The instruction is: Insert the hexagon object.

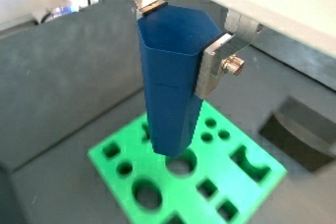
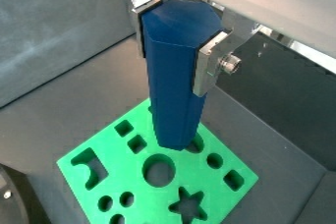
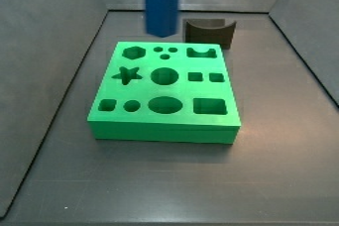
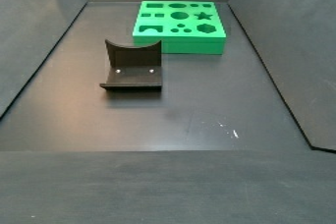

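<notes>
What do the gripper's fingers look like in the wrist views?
The gripper has flat silver metal fingers; one carries a round silver bolt head on its outer face. The same finger plate and bolt show in both wrist views. No cables or markings visible.

In both wrist views the end effector (image 1: 178, 33) (image 2: 175, 29) points downward, its two flat silver fingers (image 1: 215, 59) (image 2: 210, 59) closed against opposite sides of the upper end of the blue hexagon object (image 1: 172, 81) (image 2: 176, 76), which hangs upright between them. Neither side view shows the end effector.
</notes>
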Motion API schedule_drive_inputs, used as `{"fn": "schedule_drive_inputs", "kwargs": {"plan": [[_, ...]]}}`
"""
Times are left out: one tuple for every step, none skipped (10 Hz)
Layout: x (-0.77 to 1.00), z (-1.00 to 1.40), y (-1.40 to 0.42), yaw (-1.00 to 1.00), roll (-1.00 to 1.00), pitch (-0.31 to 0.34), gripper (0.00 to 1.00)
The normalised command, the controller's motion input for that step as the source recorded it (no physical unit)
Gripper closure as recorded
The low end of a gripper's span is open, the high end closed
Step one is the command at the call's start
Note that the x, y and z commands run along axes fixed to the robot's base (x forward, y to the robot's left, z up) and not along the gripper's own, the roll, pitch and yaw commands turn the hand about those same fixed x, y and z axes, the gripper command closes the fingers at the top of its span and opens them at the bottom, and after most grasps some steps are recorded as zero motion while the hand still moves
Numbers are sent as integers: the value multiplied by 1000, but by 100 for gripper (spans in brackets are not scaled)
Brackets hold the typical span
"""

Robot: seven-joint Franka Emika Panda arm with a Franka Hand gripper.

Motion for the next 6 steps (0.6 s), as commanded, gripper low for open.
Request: {"fn": "schedule_drive_inputs", "kwargs": {"plan": [[-729,-800,906,-20,24,-106,100],[-794,-563,849,-37,0,-80,100],[-863,-480,820,0,-23,-79,100],[-780,-451,634,-29,-244,-170,100],[-597,-220,486,-31,-413,-267,100],[-603,-189,520,-46,-357,-263,100]]}}
